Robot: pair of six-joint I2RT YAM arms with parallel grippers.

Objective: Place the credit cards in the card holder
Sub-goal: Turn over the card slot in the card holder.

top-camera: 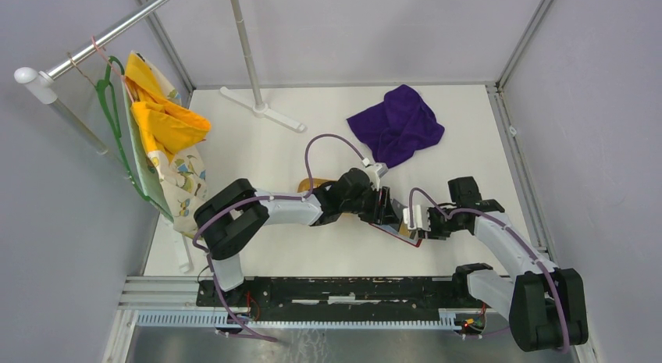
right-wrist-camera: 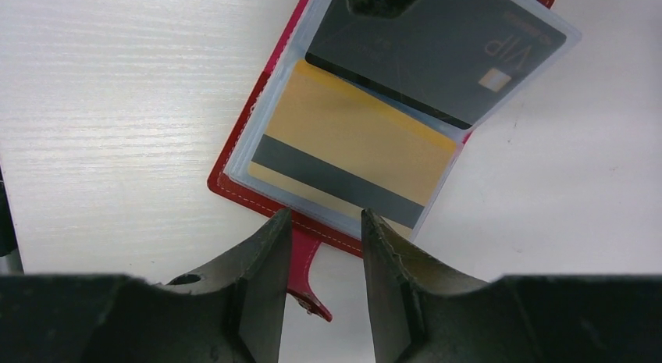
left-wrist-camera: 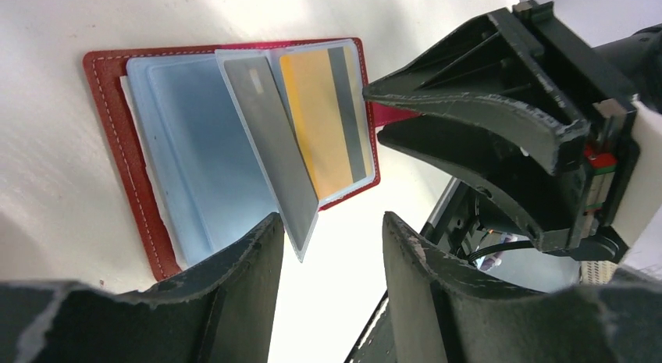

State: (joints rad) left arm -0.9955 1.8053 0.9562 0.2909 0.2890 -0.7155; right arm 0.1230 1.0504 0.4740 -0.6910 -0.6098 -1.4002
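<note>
Card holder (left-wrist-camera: 107, 74): red, lying open flat on the white table (top-camera: 258, 144), near the middle, between the two grippers. Clear plastic sleeves fan out from its spine.

Cards: a yellow card (left-wrist-camera: 316, 117) with a dark stripe sits in the flat sleeve nearest the snap tab (right-wrist-camera: 303, 273). A dark card (right-wrist-camera: 421, 47) marked VIP sits in the next sleeve (left-wrist-camera: 269, 140), which stands tilted up off the stack.

Left gripper (left-wrist-camera: 332, 281): comes in from 9 o'clock of the holder. Jaws spread. In its wrist view the free corner of the tilted sleeve shows between the fingers, with no pinch visible.

Right gripper (right-wrist-camera: 322, 246): comes in from 3 o'clock, low at the tab edge. Jaws spread. The snap tab lies in the gap between the fingers, not clamped.

Surroundings, top view: purple cloth (top-camera: 396, 122) at 12 o'clock of the holder, well apart. Yellow cloth (top-camera: 160, 117) on a green hanger (top-camera: 117, 121) at 10 o'clock, at the table's left edge.
</note>
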